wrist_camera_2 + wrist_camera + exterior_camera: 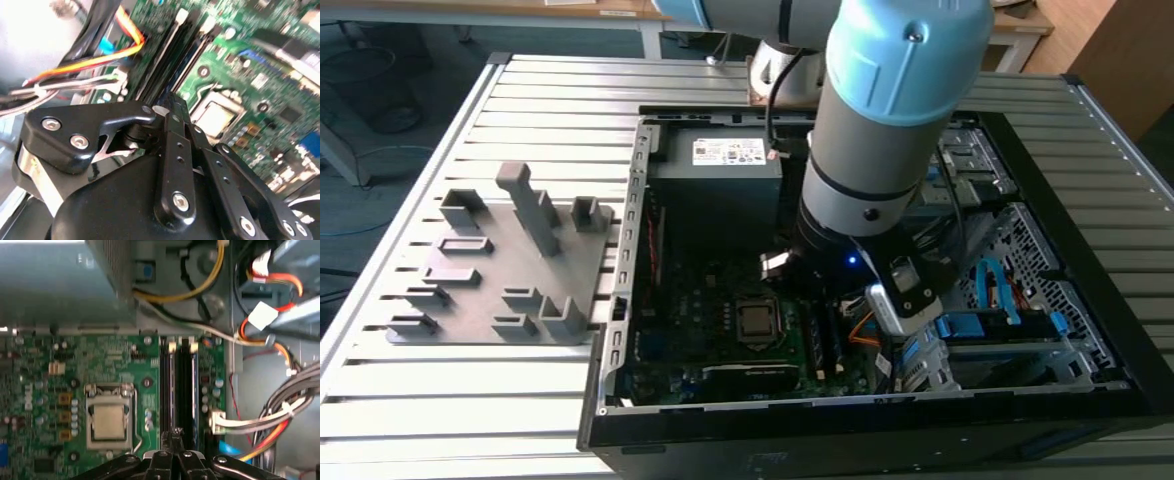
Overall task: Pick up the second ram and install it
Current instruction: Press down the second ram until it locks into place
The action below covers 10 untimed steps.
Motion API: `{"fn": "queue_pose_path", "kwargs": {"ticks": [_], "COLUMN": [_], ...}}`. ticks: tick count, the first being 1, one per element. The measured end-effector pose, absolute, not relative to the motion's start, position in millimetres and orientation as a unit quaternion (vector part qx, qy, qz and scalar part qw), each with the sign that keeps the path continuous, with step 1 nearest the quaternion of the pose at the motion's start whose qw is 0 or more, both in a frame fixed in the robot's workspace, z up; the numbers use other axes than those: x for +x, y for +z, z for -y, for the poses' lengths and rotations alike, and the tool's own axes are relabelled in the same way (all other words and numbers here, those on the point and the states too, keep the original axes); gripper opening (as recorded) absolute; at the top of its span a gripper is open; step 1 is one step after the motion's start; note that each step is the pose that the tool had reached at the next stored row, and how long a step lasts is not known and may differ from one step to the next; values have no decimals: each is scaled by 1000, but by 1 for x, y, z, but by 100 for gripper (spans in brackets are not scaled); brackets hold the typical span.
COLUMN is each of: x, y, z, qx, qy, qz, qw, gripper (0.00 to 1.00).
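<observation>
1. My gripper (175,434) hung inside the open black computer case (1067,400), just beside the processor socket (109,417), over the memory slots (167,385). Its black metal fingers (170,120) were drawn into a narrow pinch, tips together.
2. The second ram (177,390) I took to be the slim dark strip running away from my fingertips, along the slots, parallel to the socket's long side. I could not tell whether it was seated or whether my tips touched it.
3. A white label (727,152) lay on the power supply, beyond the socket; its print was too small to read. A blank white tag (262,315) hung on the wires past the slots.
4. The socket was a square of dull silver metal in a steel frame, set in the glossy green motherboard (45,405).
5. Orange and yellow wires (280,347) curved on the slots' far side from the socket.
6. Bright blue flat cables (987,285) crossed the perforated drive cage, further that way.
7. Outside the case lay a matte grey plastic fixture plate (507,270) with upright blocks, on a ribbed aluminium table (547,90).
</observation>
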<state>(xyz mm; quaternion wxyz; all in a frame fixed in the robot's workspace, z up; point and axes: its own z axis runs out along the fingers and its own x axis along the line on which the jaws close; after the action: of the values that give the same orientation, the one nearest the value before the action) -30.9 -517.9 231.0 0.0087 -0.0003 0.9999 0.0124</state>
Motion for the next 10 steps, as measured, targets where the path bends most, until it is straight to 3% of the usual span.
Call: {"fn": "queue_pose_path", "kwargs": {"ticks": [10], "x": [-31], "y": [224], "z": [524], "qx": [-1], "qy": [2], "qz": [-1000], "qw": [9], "gripper": [10]}}
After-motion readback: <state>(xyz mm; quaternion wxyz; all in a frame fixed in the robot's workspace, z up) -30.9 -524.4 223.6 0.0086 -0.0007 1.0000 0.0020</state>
